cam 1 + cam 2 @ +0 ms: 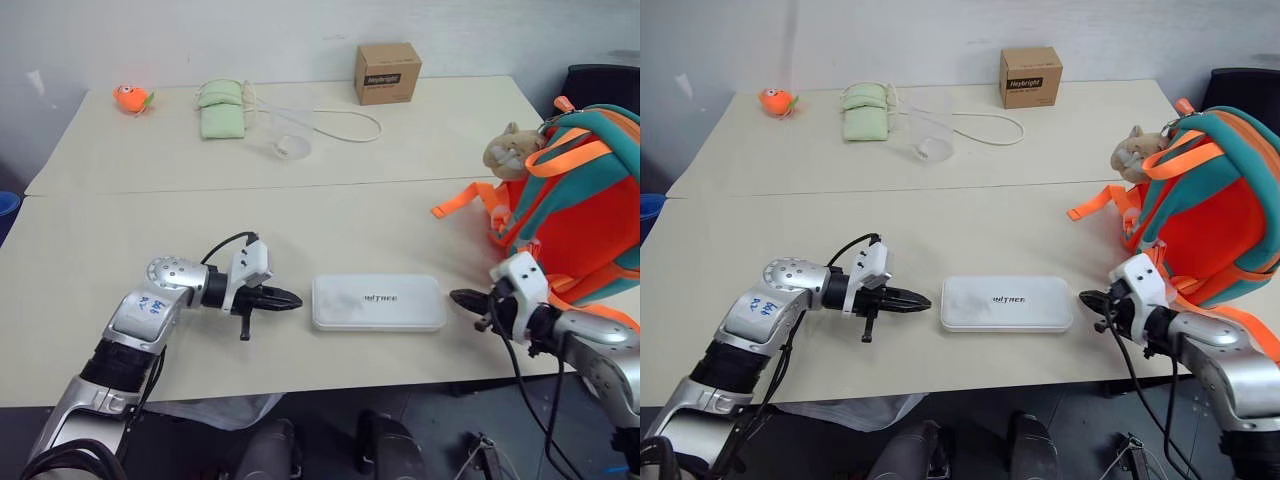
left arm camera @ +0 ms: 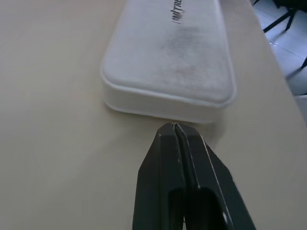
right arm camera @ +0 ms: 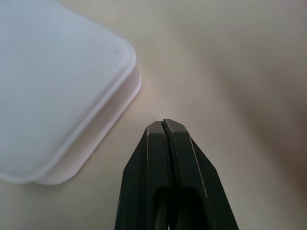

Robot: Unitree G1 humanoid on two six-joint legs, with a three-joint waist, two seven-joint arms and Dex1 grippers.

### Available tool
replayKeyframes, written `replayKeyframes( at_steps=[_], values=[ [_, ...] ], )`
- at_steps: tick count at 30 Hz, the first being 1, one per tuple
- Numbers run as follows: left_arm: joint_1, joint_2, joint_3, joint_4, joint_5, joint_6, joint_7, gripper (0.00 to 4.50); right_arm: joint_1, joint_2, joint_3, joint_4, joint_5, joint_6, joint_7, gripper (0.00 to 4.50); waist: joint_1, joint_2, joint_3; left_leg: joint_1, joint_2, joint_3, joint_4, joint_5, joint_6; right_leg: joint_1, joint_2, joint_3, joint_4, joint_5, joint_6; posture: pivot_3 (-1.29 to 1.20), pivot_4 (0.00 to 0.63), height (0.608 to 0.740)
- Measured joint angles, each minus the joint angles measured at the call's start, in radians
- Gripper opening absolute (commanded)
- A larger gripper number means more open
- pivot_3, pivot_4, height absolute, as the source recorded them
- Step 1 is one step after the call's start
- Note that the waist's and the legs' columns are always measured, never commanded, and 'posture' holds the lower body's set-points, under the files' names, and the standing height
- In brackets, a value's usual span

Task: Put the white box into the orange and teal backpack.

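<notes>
Two black-fingered grippers flank the flat white rectangular box [image 1: 378, 302] with rounded corners and small grey lettering, which lies flat near the front edge of the pale beige table [image 1: 150, 250]. The left gripper [image 1: 292, 300] points at the box's left short end with its fingers pressed tight together, holding nothing; in the left wrist view its closed tips [image 2: 173, 128] sit just beside the box's end wall, and whether they touch it cannot be told. The right gripper [image 1: 458, 297] points at the box's right end, likewise pinched closed and empty, its tips [image 3: 164, 123] near a rounded corner of the box with a strip of bare table between. The bright orange fabric backpack [image 1: 580, 205] with teal trim stands at the table's right edge, behind the right arm, with a small tan plush charm [image 1: 512, 147] at its top. Along the far side lie a brown cardboard cube [image 1: 387, 72], a pale green cloth pouch [image 1: 222, 110] with a white cord, a clear plastic cup [image 1: 291, 133] and a small orange toy [image 1: 131, 97].
</notes>
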Motion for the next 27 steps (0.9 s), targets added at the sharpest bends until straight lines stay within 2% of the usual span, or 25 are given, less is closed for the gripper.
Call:
replayKeyframes(
  at_steps=[10,13,18,25,27],
  values=[
    [-0.001,-0.046,-0.007,-0.001,-0.002,0.063,0.024,0.04,-0.061,0.071,0.043,-0.016,-0.030,0.032,-0.053,0.00,-0.001,0.000,0.000,0.000,0.000,0.000,0.000,0.001,0.001,0.000,-0.001,0.000,0.000,0.001,0.001,0.00,0.150,0.740],
    [-0.015,-0.037,0.016,0.031,-0.035,0.182,0.027,0.65,-0.059,0.071,0.041,-0.027,-0.044,0.040,-0.067,0.00,-0.002,0.000,0.000,0.000,0.000,0.000,0.000,0.001,0.001,0.000,0.000,0.000,0.001,0.001,0.001,0.00,0.150,0.740],
    [-0.107,0.043,0.079,0.130,-0.176,0.624,0.005,2.24,-0.040,0.067,0.035,-0.038,-0.067,0.044,-0.067,0.00,-0.004,0.000,0.000,0.000,-0.001,0.000,0.000,0.001,0.001,0.000,0.004,0.000,0.001,0.001,0.001,0.00,0.150,0.740],
    [-0.210,-0.012,0.080,0.202,-0.235,0.881,0.048,4.41,-0.024,0.067,0.035,-0.044,-0.083,0.028,-0.049,0.00,0.003,0.000,0.000,0.000,-0.003,-0.001,0.000,0.003,0.003,0.002,0.002,-0.001,0.002,0.001,0.002,0.00,0.150,0.740],
    [-0.243,-0.048,0.080,0.221,-0.236,0.919,0.080,4.41,-0.024,0.069,0.040,-0.044,-0.089,0.023,-0.047,0.00,0.002,-0.001,0.000,0.001,-0.005,-0.001,0.000,0.004,0.004,0.002,0.000,0.000,0.003,0.002,0.003,0.00,0.150,0.740]
  ],
)
